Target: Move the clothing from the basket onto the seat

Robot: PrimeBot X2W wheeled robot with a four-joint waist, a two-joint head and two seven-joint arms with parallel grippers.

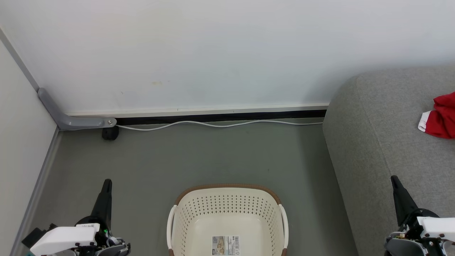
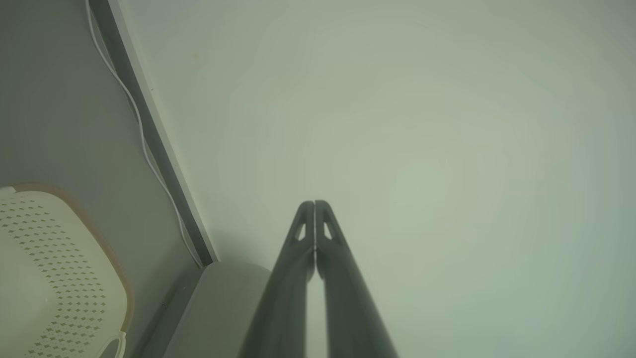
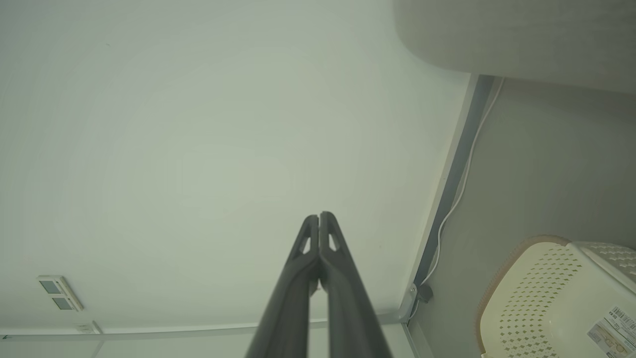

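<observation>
Claws: my left claw and right claw are pressed together, empty.
Basket: visible part bare.
Seat: clothing lying there.
Risk: its near end is cropped; I might overlook a piece.

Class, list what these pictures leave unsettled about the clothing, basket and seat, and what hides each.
Bright red fabric clothing with white trim: head view's right edge cuts it; one garment or two, unclear.
Oval cream perforated plastic basket: head view's bottom edge cuts its near end.
Its white label: print too small to read.
Grey upholstered seat: runs past the right edge.
</observation>
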